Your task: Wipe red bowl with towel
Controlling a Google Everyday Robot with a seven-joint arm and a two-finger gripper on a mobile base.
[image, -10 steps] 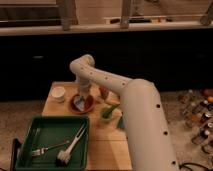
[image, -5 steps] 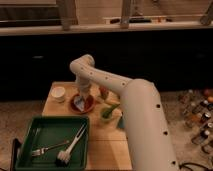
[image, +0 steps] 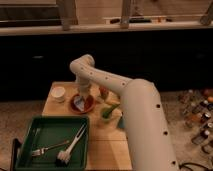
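A: Where is the red bowl [image: 81, 103]?

B: On the wooden table [image: 109, 145], toward its far left part, just past the far right corner of the green tray [image: 25, 131]. It is a shallow, round dish with a red rim, and something pale bluish lies inside it, most likely the towel [image: 79, 103], though I cannot make out its folds.

A: And the gripper [image: 82, 95]?

B: It hangs straight down over the bowl, at the end of the white arm [image: 122, 100] that bends above the table's far edge. Its tip sits at or just above the pale patch in the bowl. I cannot tell how its jaws stand, nor whether they have hold of the cloth.

A: What else is around the bowl?

B: A small white cup [image: 59, 94] stands to the left of it, apart from it. To the right, near the arm, there is an orange-brown thing [image: 104, 92] I cannot name, and in front of that a green object [image: 108, 111] with a leaf-like shape. In the tray lie a fork [image: 49, 148] and a brush [image: 70, 146] with a pale handle.

A: Does anything block the view?

B: The arm's thick forearm covers the right side of the table, and the wrist hides the far rim of the bowl.
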